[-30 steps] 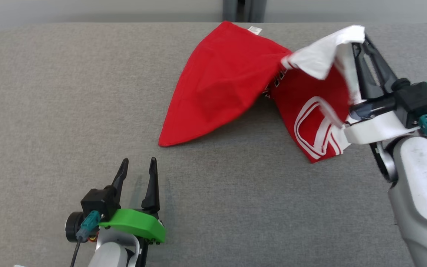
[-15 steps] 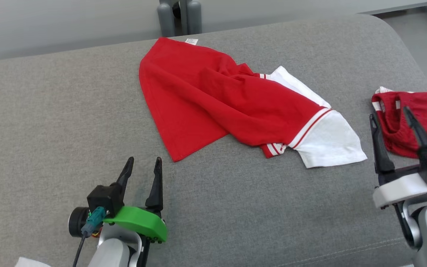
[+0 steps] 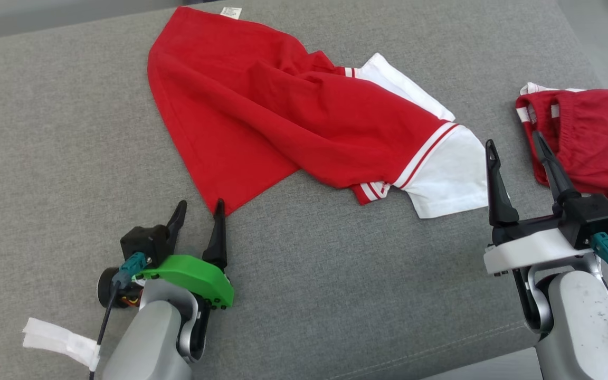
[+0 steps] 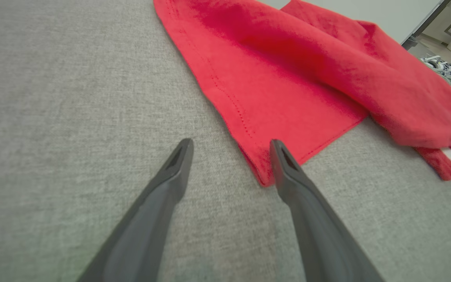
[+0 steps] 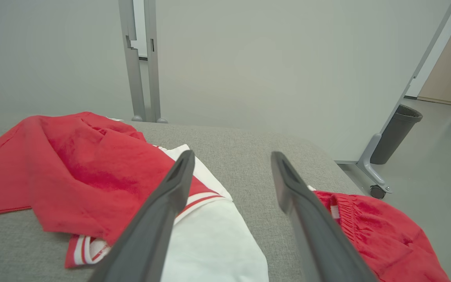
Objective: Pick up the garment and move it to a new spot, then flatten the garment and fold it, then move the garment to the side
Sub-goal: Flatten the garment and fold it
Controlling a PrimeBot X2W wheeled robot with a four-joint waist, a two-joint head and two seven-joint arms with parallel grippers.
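The garment is a red shirt with white, red-striped sleeves, lying loosely rumpled on the grey padded table. Its white sleeve points toward my right side. My left gripper is open just below the shirt's near red corner, and in the left wrist view that corner lies against the inside of my right finger, with the gripper holding nothing. My right gripper is open and empty, raised beside the white sleeve. In the right wrist view its fingers frame part of the white sleeve and bare table.
A second red piece with an elastic waistband lies at the table's right edge, just right of my right gripper. A white strip sits by my left arm. Beyond the table stand a metal post and a dark bin.
My right gripper has opened and let go of the shirt, which now lies on the table, and has drawn back to the right. The head camera has also shifted.
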